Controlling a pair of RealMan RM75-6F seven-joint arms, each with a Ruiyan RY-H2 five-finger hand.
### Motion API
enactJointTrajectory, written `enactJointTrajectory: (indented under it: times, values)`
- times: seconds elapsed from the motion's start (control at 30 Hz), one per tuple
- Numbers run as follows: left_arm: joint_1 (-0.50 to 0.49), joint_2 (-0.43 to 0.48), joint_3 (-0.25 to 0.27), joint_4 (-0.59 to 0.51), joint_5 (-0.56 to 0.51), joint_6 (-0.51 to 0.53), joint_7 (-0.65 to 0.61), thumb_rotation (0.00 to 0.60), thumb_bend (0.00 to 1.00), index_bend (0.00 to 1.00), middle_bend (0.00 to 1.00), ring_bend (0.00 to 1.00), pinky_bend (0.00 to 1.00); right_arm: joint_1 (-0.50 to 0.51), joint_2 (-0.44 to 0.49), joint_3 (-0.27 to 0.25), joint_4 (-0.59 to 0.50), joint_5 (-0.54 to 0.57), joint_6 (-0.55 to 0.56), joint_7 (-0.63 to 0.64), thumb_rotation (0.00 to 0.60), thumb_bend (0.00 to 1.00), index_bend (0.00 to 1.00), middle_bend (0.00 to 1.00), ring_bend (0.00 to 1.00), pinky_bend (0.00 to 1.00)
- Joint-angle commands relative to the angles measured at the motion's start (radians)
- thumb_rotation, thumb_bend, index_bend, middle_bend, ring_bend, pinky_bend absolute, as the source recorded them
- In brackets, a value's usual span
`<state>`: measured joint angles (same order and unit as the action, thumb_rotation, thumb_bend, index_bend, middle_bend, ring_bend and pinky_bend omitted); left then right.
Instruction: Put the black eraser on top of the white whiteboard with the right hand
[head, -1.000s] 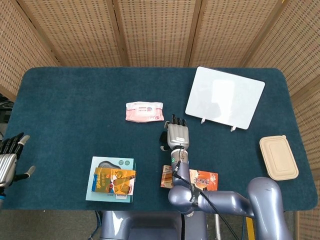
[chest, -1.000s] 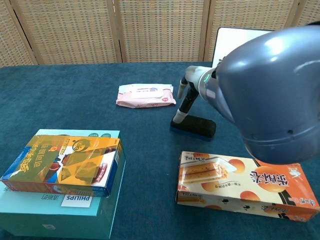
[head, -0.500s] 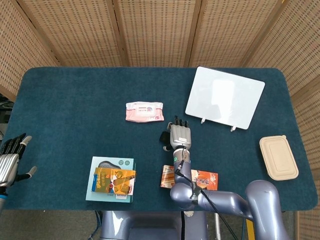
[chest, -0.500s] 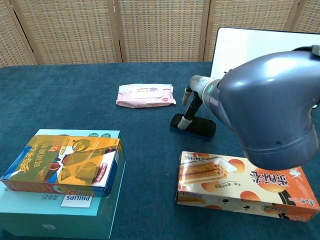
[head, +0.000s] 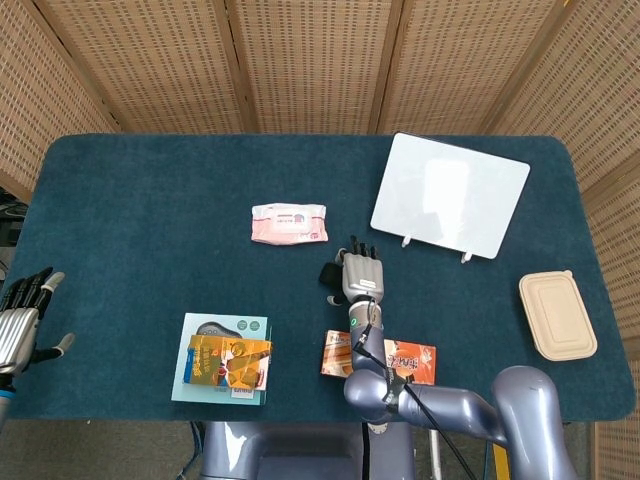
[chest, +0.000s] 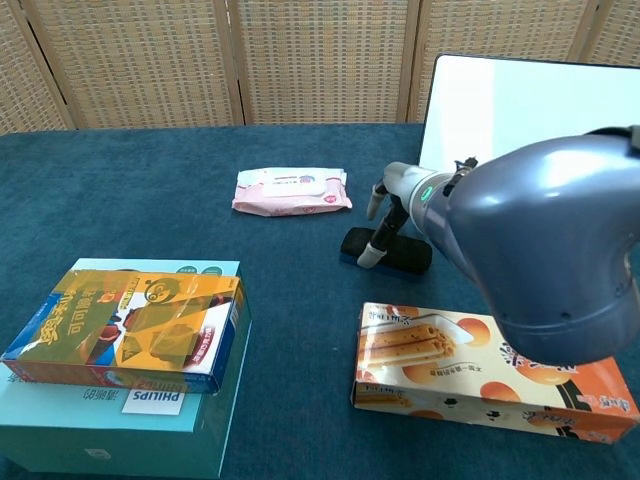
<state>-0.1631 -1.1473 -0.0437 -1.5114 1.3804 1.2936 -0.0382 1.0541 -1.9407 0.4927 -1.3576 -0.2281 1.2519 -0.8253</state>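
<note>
Your right hand (head: 360, 272) has settled lower over the black eraser (chest: 386, 251), fingers touching but not gripping, whiteboard (head: 450, 194) close by.

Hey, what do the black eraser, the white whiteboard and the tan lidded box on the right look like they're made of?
Black eraser: looks like matte foam or felt, dull with no glare.
White whiteboard: smooth, glossy coated panel, with a bright sheen across its face; the core cannot be told.
Tan lidded box: probably moulded pulp fibre, matte beige with soft rounded ridges.
</note>
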Motion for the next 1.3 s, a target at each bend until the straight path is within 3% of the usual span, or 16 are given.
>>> enactJointTrajectory:
  times: [0.03, 0.8, 1.3]
  values:
    - [-0.001, 0.0, 0.0, 0.0, 0.0, 0.0, 0.001, 0.6, 0.3, 0.0, 0.0, 0.0, 0.0, -0.002, -0.004, 0.001, 0.009, -0.013, -0.005, 0.006, 0.6, 0.16, 0.3, 0.0, 0.0, 0.0]
    - [-0.003, 0.002, 0.001, -0.001, -0.003, -0.006, -0.009, 0.6, 0.3, 0.0, 0.0, 0.0, 0.0, -0.028, -0.02, 0.004, 0.06, -0.035, -0.047, 0.009, 0.6, 0.16, 0.3, 0.0, 0.0, 0.0]
    - [-0.002, 0.009, 0.005, -0.01, 0.005, -0.005, -0.019, 0.6, 0.3, 0.0, 0.0, 0.0, 0.0, -0.054, -0.023, -0.001, 0.082, -0.059, -0.062, 0.024, 0.6, 0.18, 0.35, 0.0, 0.0, 0.0]
